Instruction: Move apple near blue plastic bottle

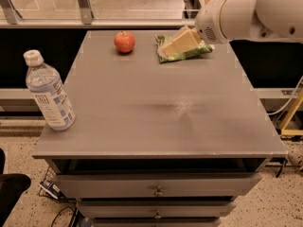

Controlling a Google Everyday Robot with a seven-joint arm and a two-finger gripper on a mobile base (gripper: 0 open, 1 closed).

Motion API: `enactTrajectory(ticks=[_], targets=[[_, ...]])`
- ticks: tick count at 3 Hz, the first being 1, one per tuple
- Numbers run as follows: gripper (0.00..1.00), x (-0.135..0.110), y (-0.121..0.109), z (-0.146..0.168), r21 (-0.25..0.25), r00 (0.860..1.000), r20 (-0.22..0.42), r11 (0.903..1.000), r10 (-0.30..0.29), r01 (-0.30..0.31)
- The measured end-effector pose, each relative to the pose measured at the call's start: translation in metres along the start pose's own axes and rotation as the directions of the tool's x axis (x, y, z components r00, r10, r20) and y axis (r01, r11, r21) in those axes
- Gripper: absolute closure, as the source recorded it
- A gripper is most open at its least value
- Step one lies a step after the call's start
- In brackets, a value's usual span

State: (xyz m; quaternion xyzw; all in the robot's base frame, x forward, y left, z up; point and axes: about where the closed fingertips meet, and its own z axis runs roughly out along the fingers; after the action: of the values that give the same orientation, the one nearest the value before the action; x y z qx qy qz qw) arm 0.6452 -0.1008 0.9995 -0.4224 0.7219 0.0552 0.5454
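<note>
The apple (124, 41), small, round and red-orange, sits on the far part of the grey table top (161, 108), left of centre. The blue plastic bottle (49, 92), clear bluish with a white cap and a blue-and-white label, stands upright near the table's front left corner, far from the apple. My gripper (177, 42), tan on a white arm, reaches in from the upper right. It hovers over a green snack bag, to the right of the apple and apart from it. It holds nothing that I can see.
A green snack bag (185, 52) lies at the far right of the table, partly under the gripper. The table is a cabinet with drawers (156, 187) below. A glass partition with metal posts (84, 4) stands behind it. Cables lie on the floor at the lower left.
</note>
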Motion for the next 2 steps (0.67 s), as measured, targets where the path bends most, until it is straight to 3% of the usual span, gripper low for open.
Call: enactTrajectory(ticks=[1,2], targets=[[0.0,0.003,-0.026,0.064,0.045,0.997,0.04,0.9967,0.065,-0.067],[0.0,0.005,-0.038,0.115,0.057,0.992,0.06,0.992,0.109,-0.113]])
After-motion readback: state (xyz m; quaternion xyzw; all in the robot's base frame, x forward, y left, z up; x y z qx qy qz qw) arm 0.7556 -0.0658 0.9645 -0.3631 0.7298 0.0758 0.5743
